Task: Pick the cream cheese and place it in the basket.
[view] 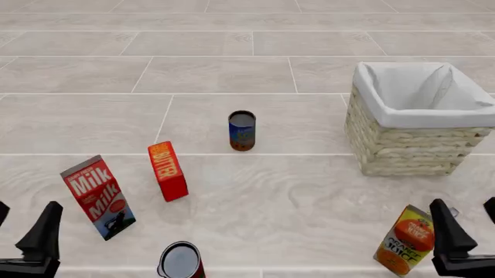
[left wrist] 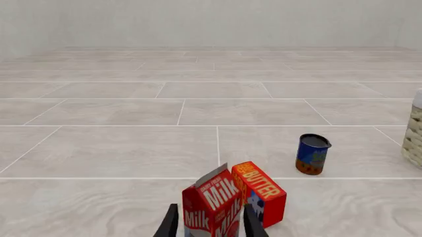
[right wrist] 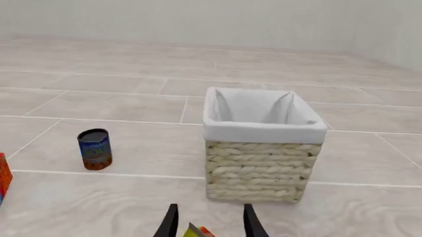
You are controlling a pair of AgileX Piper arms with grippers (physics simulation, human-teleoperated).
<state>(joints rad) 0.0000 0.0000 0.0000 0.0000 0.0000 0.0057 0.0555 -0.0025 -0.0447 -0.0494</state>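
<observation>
Basket (view: 410, 145) at far right, woven cream sides, white cloth lining, upright, nothing seen inside; also centre of right wrist view (right wrist: 260, 170). Milk carton (view: 99, 196) near left, red/white, tilted, standing just ahead of left gripper (view: 23, 240). Juice carton (view: 404, 239) near right, orange, leaning, just beside right gripper (view: 464, 240); its top corner pokes up btwn the fingers in right wrist view (right wrist: 197, 231). Butter box (view: 168, 171) red, on end, right of milk, apart from it. Blue can (view: 242, 131) mid-floor, upright, open top, btwn butter and basket, well apart from both. Second can (view: 180, 262) at near edge, red side, dark top, partly cut off. Cream cheese: not found in any view; location cannot tell. Both grippers low at near edge, jaws apart, wide, holding nothing. Left wrist view: milk (left wrist: 212, 205) btwn fingers w/o visible contact.
</observation>
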